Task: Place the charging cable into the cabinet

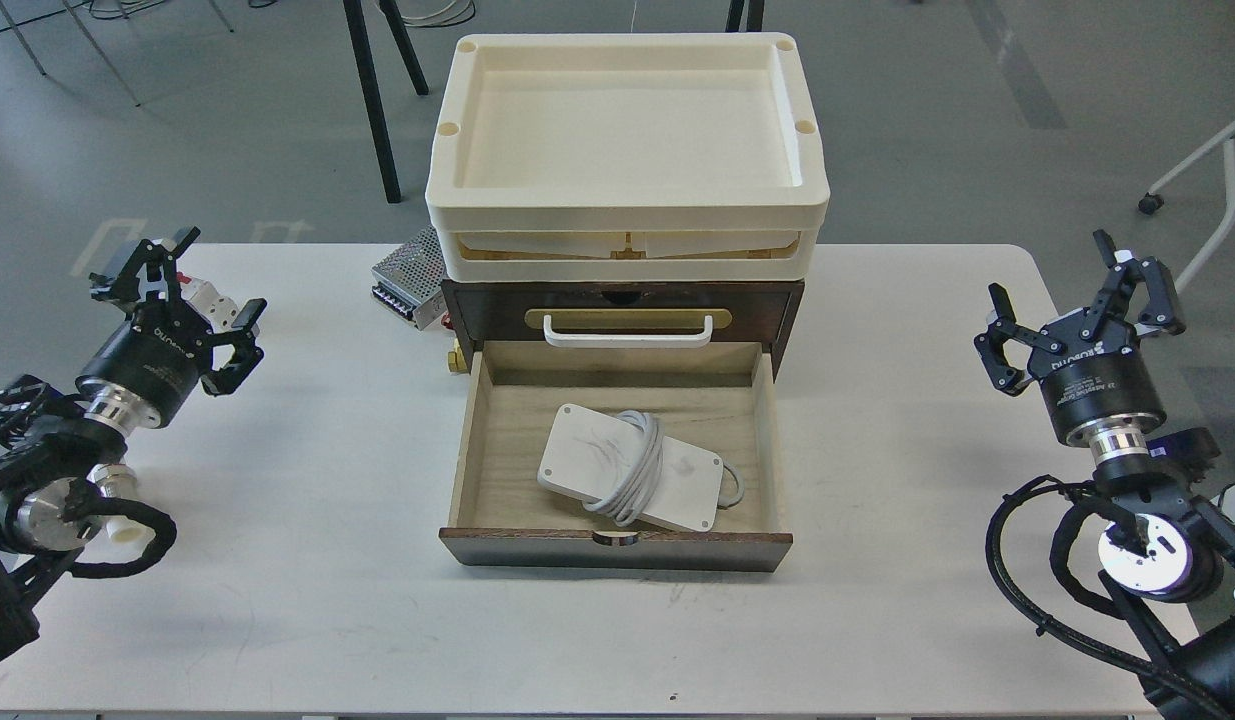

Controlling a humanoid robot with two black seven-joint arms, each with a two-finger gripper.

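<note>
While the pale wood drawer (617,540) stands pulled out of the cabinet (622,310), the charging cable (629,468) lies flat on its floor, tilted slightly, its white cord wound round the middle. A white bar handle (627,333) on a brass plate sits above the drawer. Cream plastic trays (627,150) are stacked on the cabinet top, and a perforated metal box (409,275) sits just behind its left corner. Above the table (327,600), the left gripper (182,290) and right gripper (1082,300) are held well apart from the cabinet, both spread wide and holding nothing. White lettering runs along each gripper body, too small to read surely.
</note>
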